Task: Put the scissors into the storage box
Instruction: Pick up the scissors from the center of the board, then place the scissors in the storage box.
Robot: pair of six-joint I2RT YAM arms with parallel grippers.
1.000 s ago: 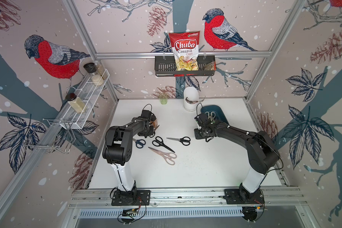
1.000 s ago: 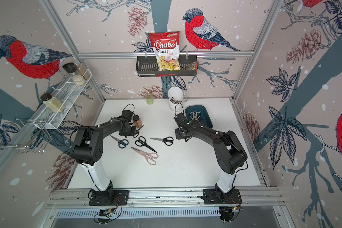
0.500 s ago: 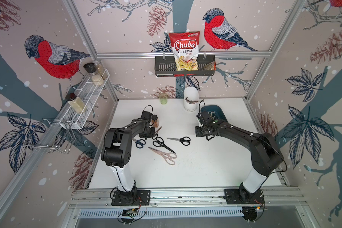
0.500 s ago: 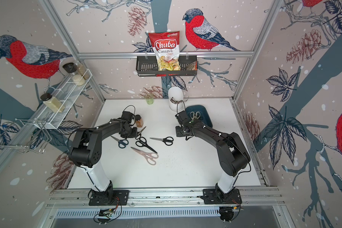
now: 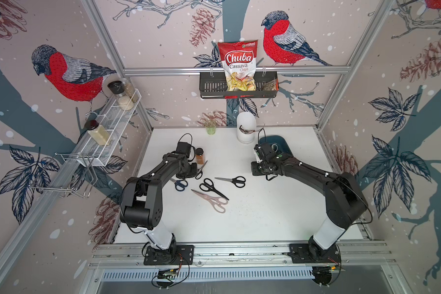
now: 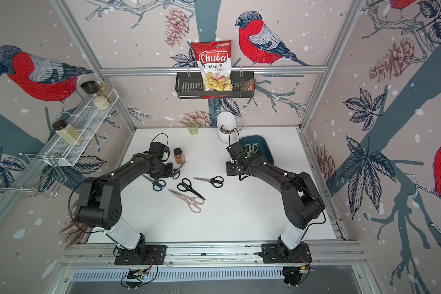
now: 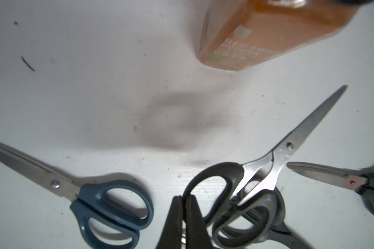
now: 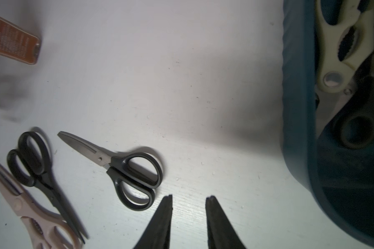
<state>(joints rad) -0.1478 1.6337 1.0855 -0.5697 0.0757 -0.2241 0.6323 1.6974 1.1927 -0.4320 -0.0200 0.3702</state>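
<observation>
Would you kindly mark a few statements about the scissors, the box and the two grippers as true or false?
1. The right gripper is open and empty. True.
2. The blue box is empty. False: cream-handled scissors lie in it.
3. The left gripper is shut on grey-handled scissors. True.
4. The pink scissors lie in the box. False: they lie on the table.

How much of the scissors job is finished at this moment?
Done: cream-handled shears and a black-handled pair lie in the storage box. In hand: the left gripper is shut on grey-and-black-handled scissors; the right gripper is open, empty. Left: blue-handled scissors, long black scissors, short black scissors and pink-handled shears on the table.
</observation>
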